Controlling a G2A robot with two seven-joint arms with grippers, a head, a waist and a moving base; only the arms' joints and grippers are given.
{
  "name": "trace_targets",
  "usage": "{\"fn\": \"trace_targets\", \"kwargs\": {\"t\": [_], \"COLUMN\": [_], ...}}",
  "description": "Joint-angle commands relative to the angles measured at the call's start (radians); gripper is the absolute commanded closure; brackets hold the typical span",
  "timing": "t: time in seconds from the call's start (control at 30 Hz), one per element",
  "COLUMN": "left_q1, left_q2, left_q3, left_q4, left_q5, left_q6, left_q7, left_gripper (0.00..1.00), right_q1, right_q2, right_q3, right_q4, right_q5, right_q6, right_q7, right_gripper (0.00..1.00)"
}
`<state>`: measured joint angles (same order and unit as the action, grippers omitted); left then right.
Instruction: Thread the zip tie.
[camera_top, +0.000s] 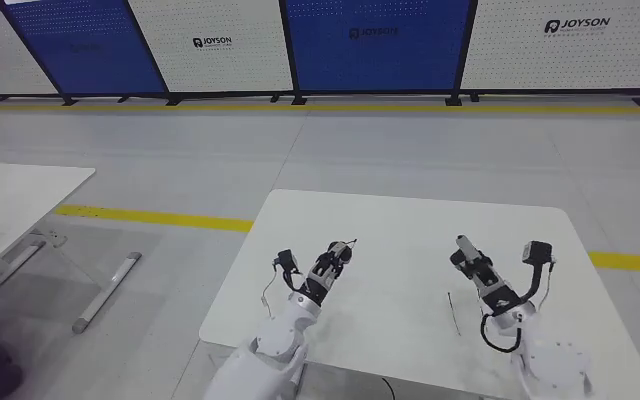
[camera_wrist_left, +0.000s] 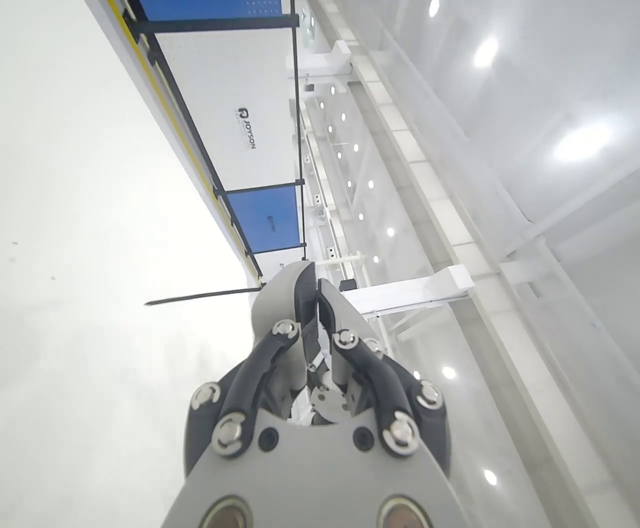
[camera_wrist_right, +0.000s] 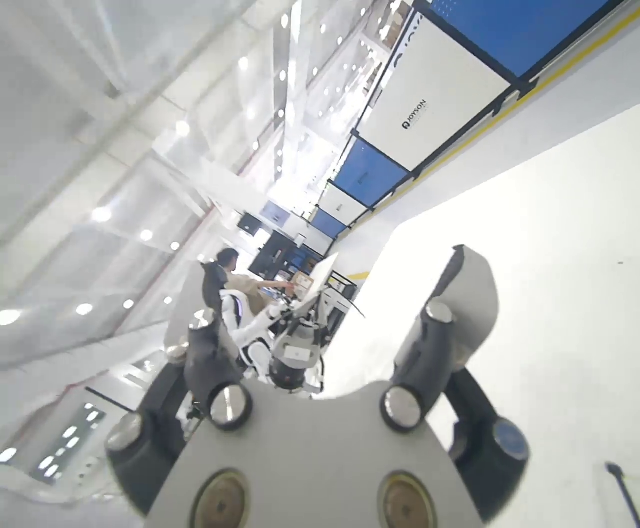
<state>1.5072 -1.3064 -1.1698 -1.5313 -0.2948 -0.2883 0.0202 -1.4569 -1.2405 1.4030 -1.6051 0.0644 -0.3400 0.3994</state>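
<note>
My left gripper (camera_wrist_left: 317, 300) pinches the zip tie (camera_wrist_left: 200, 296), tail jutting free over the table (camera_top: 400, 220); the right gripper (camera_wrist_right: 330, 295), at its 3 o'clock, is spread. I'd grip near the tip, then curl it slowly

My top camera looks down from above my arms, across the tabletop (camera_top: 400, 225) toward the panel wall (camera_top: 380, 45). The camera close behind my left gripper (camera_wrist_left: 315, 285) tilts up toward the ceiling (camera_wrist_left: 525, 100). The one behind my right gripper (camera_wrist_right: 330, 285) faces out across the tabletop. All three catch tabletop and panel wall; top and left wrist both catch the zip tie (camera_top: 346, 243).
</note>
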Motion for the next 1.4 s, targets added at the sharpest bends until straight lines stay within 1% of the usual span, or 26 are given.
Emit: {"fn": "trace_targets", "kwargs": {"t": [0.0, 0.1, 0.13, 0.2, 0.23, 0.27, 0.3, 0.6, 0.63, 0.67, 0.7, 0.77, 0.8, 0.9, 0.93, 1.0, 1.37], "left_q1": [0.000, -0.004, -0.005, -0.005, -0.005, -0.004, 0.001, 0.001, -0.001, -0.003, -0.004, -0.005, -0.005, -0.005, -0.005, -0.002, -0.002], "left_q2": [0.000, 0.000, -0.001, -0.001, -0.002, -0.003, -0.004, -0.004, -0.004, -0.005, -0.008, -0.011, -0.013, -0.015, -0.016, -0.018, -0.018], "left_q3": [-0.005, -0.005, -0.005, -0.005, -0.003, 0.002, 0.012, 0.012, 0.011, 0.012, 0.015, 0.022, 0.025, 0.025, 0.028, 0.033, 0.033], "left_q4": [0.015, 0.029, 0.033, 0.036, 0.034, 0.031, 0.023, 0.023, 0.024, 0.025, 0.027, 0.031, 0.034, 0.043, 0.046, 0.047, 0.047], "left_q5": [0.010, 0.033, 0.041, 0.059, 0.062, 0.056, 0.025, 0.025, 0.028, 0.034, 0.038, 0.043, 0.047, 0.087, 0.109, 0.112, 0.112], "left_q6": [0.007, 0.013, 0.014, 0.016, 0.017, 0.020, 0.030, 0.030, 0.031, 0.030, 0.023, 0.011, 0.004, -0.015, -0.025, -0.033, -0.033], "left_q7": [0.009, 0.029, 0.036, 0.055, 0.060, 0.051, 0.019, 0.019, 0.026, 0.041, 0.066, 0.093, 0.103, 0.147, 0.169, 0.175, 0.175], "left_gripper": [1.00, 1.00, 1.00, 1.00, 1.00, 1.00, 1.00, 1.00, 1.00, 1.00, 1.00, 1.00, 1.00, 1.00, 1.00, 1.00, 1.00], "right_q1": [-0.019, -0.039, -0.048, -0.057, -0.062, -0.062, -0.062, -0.062, -0.062, -0.063, -0.063, -0.066, -0.072, -0.087, -0.093, -0.100, -0.100], "right_q2": [0.002, 0.000, -0.004, -0.009, -0.015, -0.015, -0.015, -0.015, -0.015, -0.017, -0.020, -0.024, -0.026, -0.030, -0.031, -0.032, -0.032], "right_q3": [0.052, 0.108, 0.129, 0.157, 0.169, 0.169, 0.169, 0.169, 0.171, 0.173, 0.177, 0.177, 0.181, 0.174, 0.164, 0.151, 0.151], "right_q4": [0.007, 0.022, 0.031, 0.046, 0.054, 0.054, 0.054, 0.054, 0.056, 0.054, 0.052, 0.040, 0.032, 0.002, -0.016, -0.039, -0.039], "right_q5": [0.110, 0.210, 0.260, 0.312, 0.354, 0.354, 0.354, 0.354, 0.358, 0.368, 0.374, 0.358, 0.325, 0.221, 0.176, 0.142, 0.142], "right_q6": [0.000, 0.000, 0.000, 0.000, 0.000, 0.000, 0.000, 0.000, 0.002, 0.010, 0.021, 0.023, 0.019, 0.034, 0.050, 0.077, 0.077], "right_q7": [0.044, 0.087, 0.096, 0.125, 0.156, 0.156, 0.156, 0.156, 0.145, 0.107, 0.035, -0.051, -0.119, -0.244, -0.272, -0.289, -0.289], "right_gripper": [0.00, 0.00, 0.00, 0.00, 0.00, 0.00, 0.00, 0.00, 0.00, 0.00, 0.00, 0.00, 0.00, 0.00, 0.00, 0.00, 0.00]}}
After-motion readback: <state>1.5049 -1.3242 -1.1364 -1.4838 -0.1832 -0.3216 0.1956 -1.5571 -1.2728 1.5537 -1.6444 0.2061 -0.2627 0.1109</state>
